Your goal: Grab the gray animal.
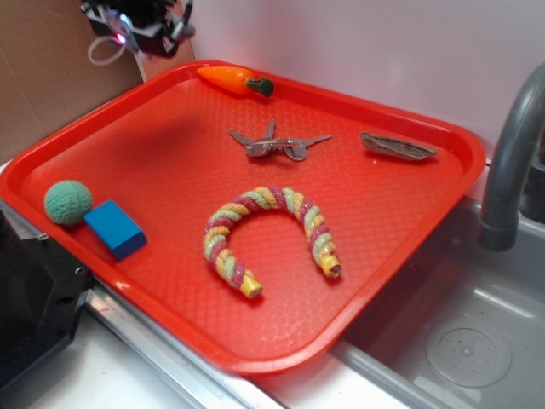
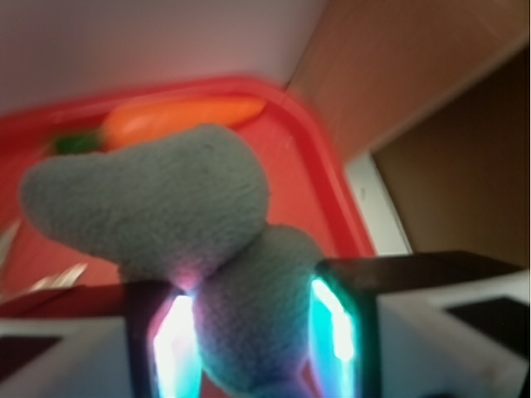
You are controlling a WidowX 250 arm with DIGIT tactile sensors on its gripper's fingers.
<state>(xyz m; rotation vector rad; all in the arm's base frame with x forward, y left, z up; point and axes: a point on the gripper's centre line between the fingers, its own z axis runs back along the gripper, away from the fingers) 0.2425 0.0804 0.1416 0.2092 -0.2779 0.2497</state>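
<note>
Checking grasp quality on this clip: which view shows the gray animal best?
The wrist view: the gray animal fills the frame, pinched between the lit fingers of the gripper, though blurred. In the exterior view, the gripper sits cropped at the top edge and the toy cannot be made out.

red tray (image 1: 409, 247) carries carrot (image 1: 232, 79), ball (image 1: 67, 202), block (image 1: 115, 228), rope (image 1: 268, 234).

The end effector (image 1: 140, 25) is cut off by the exterior view's top edge, the faucet (image 1: 511, 162) by its right edge, while the wrist view blurs the carrot (image 2: 178, 120) and crops the plush animal's (image 2: 158, 199) lower body between the fingers (image 2: 170, 344).
</note>
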